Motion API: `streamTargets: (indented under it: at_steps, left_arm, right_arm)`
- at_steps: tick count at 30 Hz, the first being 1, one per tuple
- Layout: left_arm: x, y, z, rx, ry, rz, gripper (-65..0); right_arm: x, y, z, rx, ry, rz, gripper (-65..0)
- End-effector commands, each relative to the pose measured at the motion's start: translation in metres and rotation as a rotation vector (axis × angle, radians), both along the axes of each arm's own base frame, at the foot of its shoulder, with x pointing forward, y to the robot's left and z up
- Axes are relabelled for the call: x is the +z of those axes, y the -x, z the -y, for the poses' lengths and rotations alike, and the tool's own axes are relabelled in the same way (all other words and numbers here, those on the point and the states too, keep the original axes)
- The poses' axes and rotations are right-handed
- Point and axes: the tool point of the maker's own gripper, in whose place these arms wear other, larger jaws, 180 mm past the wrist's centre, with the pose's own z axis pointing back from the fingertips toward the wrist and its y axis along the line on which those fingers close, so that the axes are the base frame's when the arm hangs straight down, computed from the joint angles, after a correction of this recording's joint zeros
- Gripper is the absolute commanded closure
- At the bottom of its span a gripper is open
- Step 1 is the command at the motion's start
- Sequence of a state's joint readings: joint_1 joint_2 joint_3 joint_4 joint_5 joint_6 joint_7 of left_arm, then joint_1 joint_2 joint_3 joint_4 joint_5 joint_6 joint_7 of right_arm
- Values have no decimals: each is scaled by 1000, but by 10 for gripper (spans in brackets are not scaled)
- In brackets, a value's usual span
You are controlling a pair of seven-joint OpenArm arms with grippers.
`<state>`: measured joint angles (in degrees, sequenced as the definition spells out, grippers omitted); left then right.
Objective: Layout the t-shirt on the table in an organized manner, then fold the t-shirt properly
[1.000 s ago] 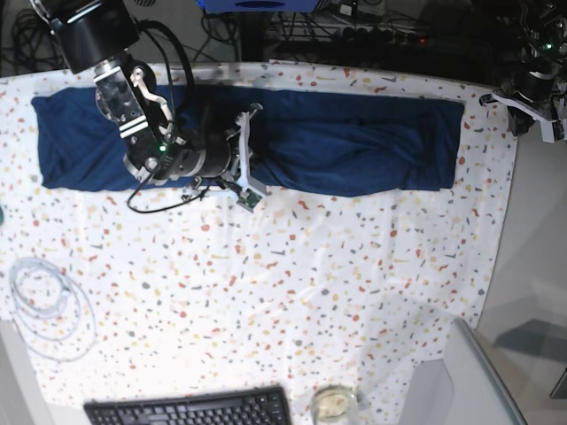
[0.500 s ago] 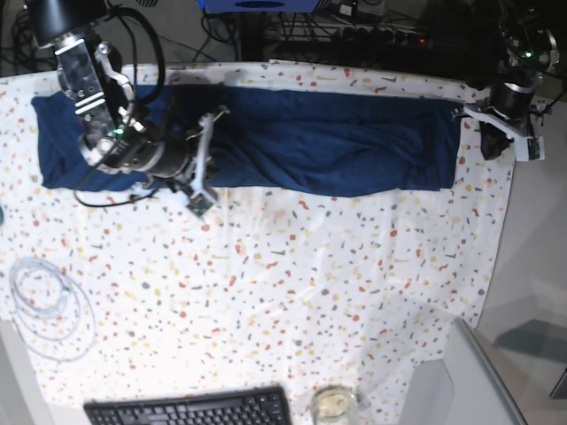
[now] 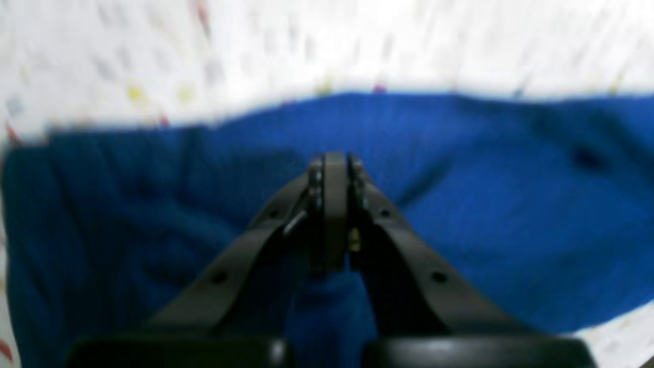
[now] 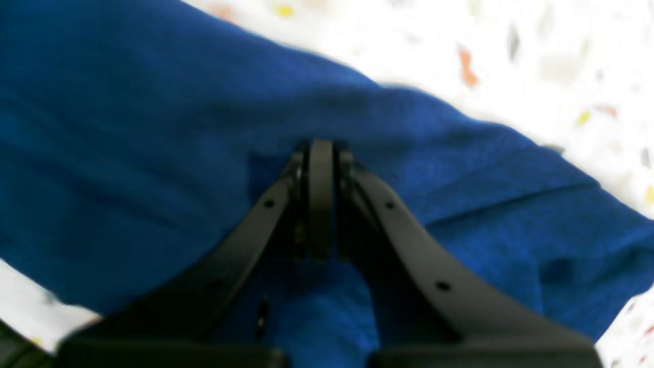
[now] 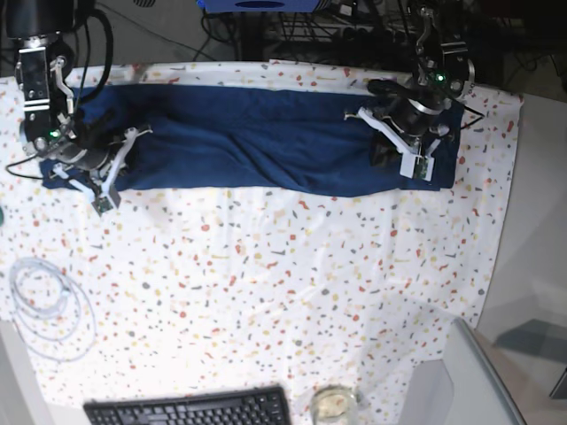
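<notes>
T-shirt [image 5: 266, 146] folded into long band across far tabletop [image 5: 292, 292], left gripper [image 5: 385, 146] and right gripper [image 5: 124, 155] over opposite ends, both closed, empty.

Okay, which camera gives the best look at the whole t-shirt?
The base view: the navy t-shirt shows end to end as a long folded band across the far side of the table. Both wrist views give only blurred close patches of blue fabric behind shut grippers.
</notes>
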<state>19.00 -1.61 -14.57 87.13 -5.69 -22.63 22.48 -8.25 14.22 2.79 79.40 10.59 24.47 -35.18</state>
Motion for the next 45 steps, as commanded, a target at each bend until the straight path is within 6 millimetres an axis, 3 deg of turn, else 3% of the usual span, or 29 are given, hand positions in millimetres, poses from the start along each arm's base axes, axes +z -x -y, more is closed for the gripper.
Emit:
streamTargets:
  at_steps: [1,7,15,19,23,26,28,29,32,34,36,41,45]
  left_arm:
    - [6,-6,-5,0,-14,34,0]
    - [-3,10,-40,-25,-87,-18,0]
    - [-6,20,-64,-43,-147,-49,0]
    - [7,22,-96,22,-186,-29,0]
    - [35,24,-136,115,-249,25,0]
    - [52,33,-174,215,-299,47,0]
    - [64,43,-205,305,-329,62,0]
    - [68,47,-217,353,-319,72,0]
    - [77,66,-250,520,-242,115,0]
    - [80,75,-264,583,-203,132,0]
    - [75,86,-270,594,-195,109,0]
    - [68,100,-271,603,-198,74,0]
    - [67,103,-270,604,-197,67,0]
  right_arm:
    - [6,-11,13,-8,13,33,-18]
    - [-2,-9,33,-24,44,-1,-18]
    - [0,-11,34,-21,49,6,-18]
    - [21,-18,26,5,49,76,-18]
    - [66,-21,-5,87,34,208,-27]
    - [92,-9,-69,211,-52,277,-30]
    - [98,3,-112,297,-117,285,-53]
    - [97,8,-130,331,-144,277,-87]
    - [90,5,-172,390,-189,260,-282]
    - [81,0,-187,396,-196,237,-396]
    - [72,-5,-195,405,-190,219,-422]
    - [51,-12,-189,407,-155,168,-362]
    - [46,-13,-186,405,-147,156,-315]
